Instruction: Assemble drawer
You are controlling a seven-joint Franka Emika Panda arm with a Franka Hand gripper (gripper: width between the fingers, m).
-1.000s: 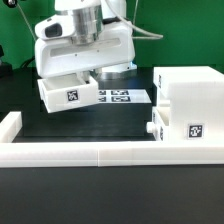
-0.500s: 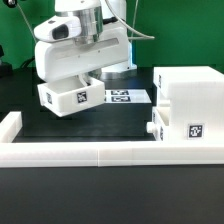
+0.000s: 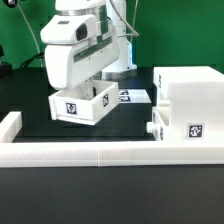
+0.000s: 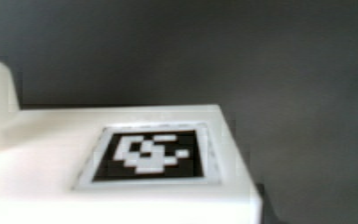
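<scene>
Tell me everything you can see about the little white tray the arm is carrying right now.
The tray is a small white box, plastic by its look, open at the top, with one black-and-white square tag on the wall facing the exterior camera. It sits tilted, apparently lifted off the black table, at the exterior view's left of the tall box shell and apart from it. The tool reaches down into it from above; its fingers are hidden. The wrist view shows a tagged white wall close up.

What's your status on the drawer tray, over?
Gripper jaws hidden, apparently holding tray tilted above the table. Box shell sits apart at exterior view's right. Path between clear.
</scene>
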